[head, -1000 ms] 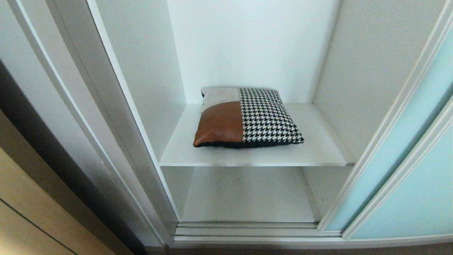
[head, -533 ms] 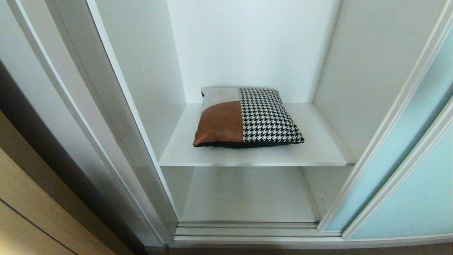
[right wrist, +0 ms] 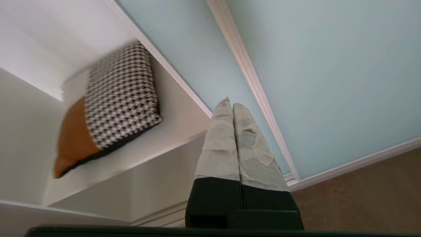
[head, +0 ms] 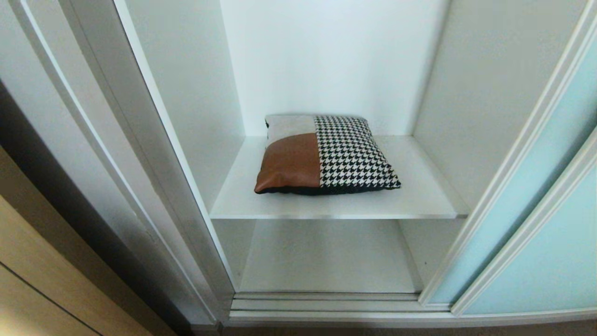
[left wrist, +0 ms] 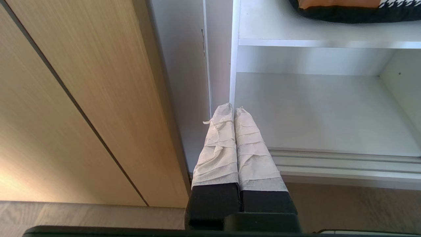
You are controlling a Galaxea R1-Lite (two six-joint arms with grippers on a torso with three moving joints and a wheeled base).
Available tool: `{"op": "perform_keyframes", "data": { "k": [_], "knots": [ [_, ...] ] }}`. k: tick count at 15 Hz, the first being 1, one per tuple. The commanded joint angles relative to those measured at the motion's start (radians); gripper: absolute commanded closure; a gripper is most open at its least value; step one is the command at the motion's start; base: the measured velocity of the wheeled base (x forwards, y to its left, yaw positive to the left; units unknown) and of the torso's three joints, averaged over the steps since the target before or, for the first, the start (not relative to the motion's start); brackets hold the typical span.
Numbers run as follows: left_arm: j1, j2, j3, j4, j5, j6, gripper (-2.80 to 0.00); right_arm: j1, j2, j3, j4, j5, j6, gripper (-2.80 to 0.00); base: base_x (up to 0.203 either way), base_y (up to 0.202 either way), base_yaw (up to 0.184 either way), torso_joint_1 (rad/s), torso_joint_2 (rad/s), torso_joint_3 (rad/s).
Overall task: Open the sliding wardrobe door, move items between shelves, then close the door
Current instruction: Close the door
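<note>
- Houndstooth cushion (head: 326, 155): lies mid-shelf (head: 419, 200), toward the back edge, so you can reach it past the slid-aside door (head: 527, 224).
- Right gripper (right wrist: 229, 104), left gripper (left wrist: 234, 108): your fingers pressed together, empty, outside the wardrobe.

One cushion (head: 326, 155), two shelves (head: 419, 200), two glass door panels (head: 536, 186)

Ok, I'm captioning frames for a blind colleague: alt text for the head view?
A patchwork cushion lies flat on the upper white shelf of an open wardrobe; the shelf below is bare. The frosted aqua sliding door stands slid to the right.
</note>
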Motion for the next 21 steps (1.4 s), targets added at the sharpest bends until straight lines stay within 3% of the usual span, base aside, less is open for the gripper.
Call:
{"op": "perform_keyframes", "data": {
  "k": [1,4,6,10,14,21],
  "knots": [
    [0.000,0.002,0.002,0.000,0.000,0.000,0.00,-0.013,0.077,-0.001,0.001,0.062,0.003,0.00,0.000,0.000,0.000,0.000,0.00,0.000],
    [0.000,0.002,0.002,0.000,0.000,0.000,0.00,0.005,0.125,-0.010,0.019,0.144,0.009,0.00,0.000,0.000,0.000,0.000,0.00,0.000],
    [0.000,0.002,0.002,0.000,0.000,0.000,0.00,0.018,0.138,-0.014,0.019,0.148,0.010,0.00,0.000,0.000,0.000,0.000,0.00,0.000],
    [0.000,0.002,0.002,0.000,0.000,0.000,0.00,0.082,0.171,-0.037,0.019,0.142,0.014,0.00,0.000,0.000,0.000,0.000,0.00,0.000],
    [0.000,0.002,0.002,0.000,0.000,0.000,0.00,0.130,0.225,-0.120,0.014,0.133,0.108,0.00,0.000,0.000,0.000,0.000,0.00,0.000],
    [0.000,0.002,0.002,0.000,0.000,0.000,0.00,0.147,0.322,-0.213,0.012,0.063,0.121,0.00,0.000,0.000,0.000,0.000,0.00,0.000]
  ]
}}
